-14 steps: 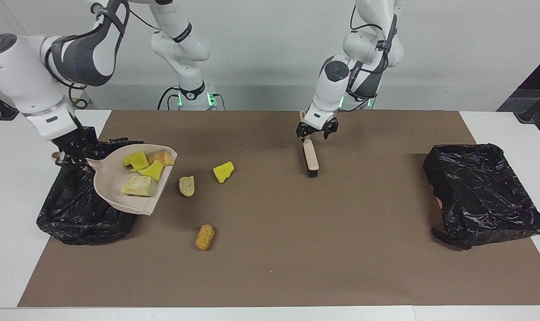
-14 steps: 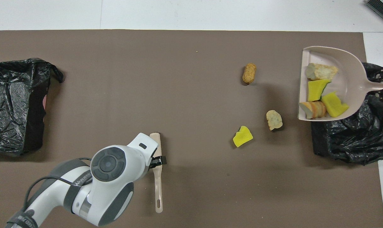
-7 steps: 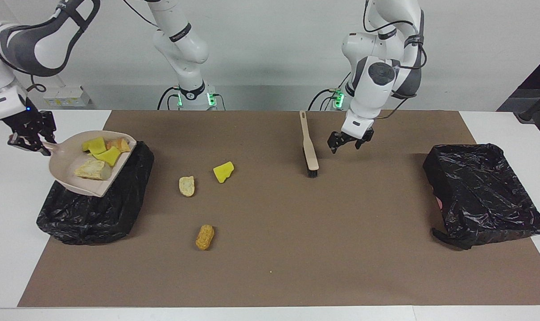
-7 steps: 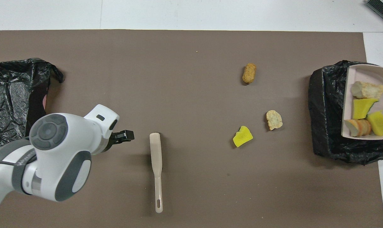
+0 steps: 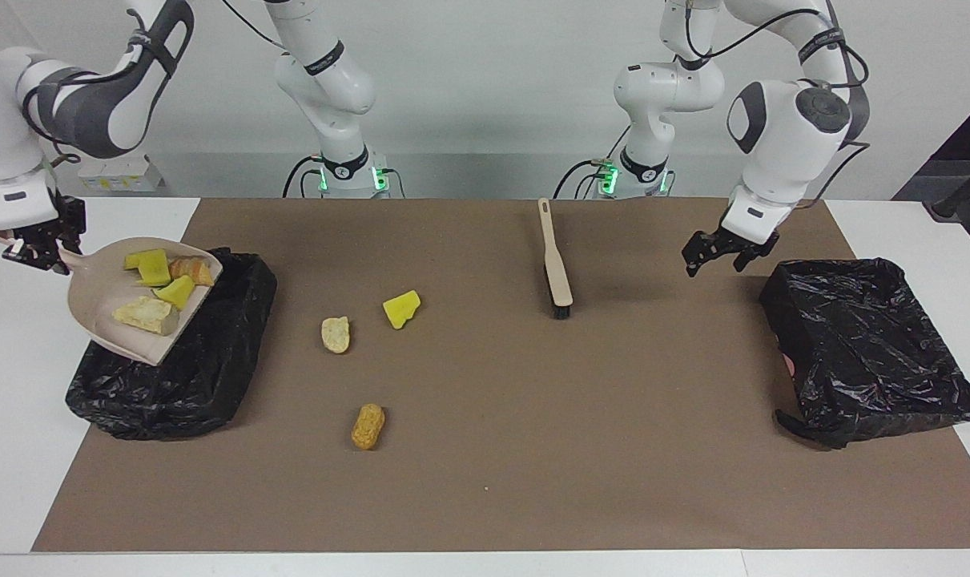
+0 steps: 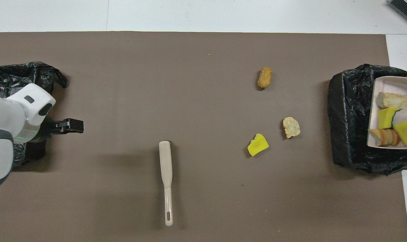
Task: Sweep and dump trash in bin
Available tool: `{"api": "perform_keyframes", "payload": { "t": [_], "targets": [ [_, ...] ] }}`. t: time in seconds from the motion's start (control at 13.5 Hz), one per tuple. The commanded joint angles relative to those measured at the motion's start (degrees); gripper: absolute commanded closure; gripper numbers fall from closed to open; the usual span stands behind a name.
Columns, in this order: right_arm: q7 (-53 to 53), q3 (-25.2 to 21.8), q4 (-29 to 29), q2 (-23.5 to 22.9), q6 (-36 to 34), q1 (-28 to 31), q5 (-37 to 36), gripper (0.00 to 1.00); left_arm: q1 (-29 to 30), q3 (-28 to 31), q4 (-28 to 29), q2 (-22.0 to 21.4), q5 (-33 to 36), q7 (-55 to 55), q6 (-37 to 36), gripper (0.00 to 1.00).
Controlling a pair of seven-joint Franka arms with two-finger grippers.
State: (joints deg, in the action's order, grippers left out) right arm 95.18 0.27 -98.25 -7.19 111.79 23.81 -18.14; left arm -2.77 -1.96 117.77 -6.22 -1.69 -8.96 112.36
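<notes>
My right gripper (image 5: pixel 38 250) is shut on the handle of the beige dustpan (image 5: pixel 100 288), which hangs tilted over the black-lined bin (image 5: pixel 172 385) at the right arm's end. Several pieces of trash lie in the pan (image 6: pixel 391 84): yellow foam chunks (image 5: pixel 154 267) and bread lumps (image 5: pixel 144 315). Three pieces of trash lie loose on the mat: a yellow chunk (image 5: pixel 401 308), a beige lump (image 5: pixel 336 334) and an orange-brown nugget (image 5: pixel 368 425). My left gripper (image 5: pixel 717 260) hangs open and empty over the mat beside the other bin (image 5: pixel 865 344).
The brush (image 5: pixel 557 264) lies alone on the brown mat (image 5: pixel 533 465), handle toward the robots, bristles down. A second black-lined bin (image 6: pixel 11 77) stands at the left arm's end. White table shows around the mat's edges.
My right gripper has carried the loaded dustpan further out over the bin. My left gripper has left the brush and swung toward the left arm's end. The loose trash has not moved.
</notes>
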Motion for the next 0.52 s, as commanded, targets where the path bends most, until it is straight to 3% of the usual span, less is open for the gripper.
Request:
{"api": "perform_keyframes", "payload": {
  "t": [0.0, 0.44],
  "targets": [
    [-8.14, 0.17, -1.94, 1.04, 1.33, -1.57, -7.67, 1.0, 1.8, -0.77, -8.32, 1.03, 1.25, 1.74, -7.57, 0.0],
    [-24.4, 0.17, -7.65, 4.19, -1.04, -9.47, -25.68, 1.0, 2.16, -0.59, -18.61, 0.51, 1.25, 5.71, -17.42, 0.0]
  ]
}}
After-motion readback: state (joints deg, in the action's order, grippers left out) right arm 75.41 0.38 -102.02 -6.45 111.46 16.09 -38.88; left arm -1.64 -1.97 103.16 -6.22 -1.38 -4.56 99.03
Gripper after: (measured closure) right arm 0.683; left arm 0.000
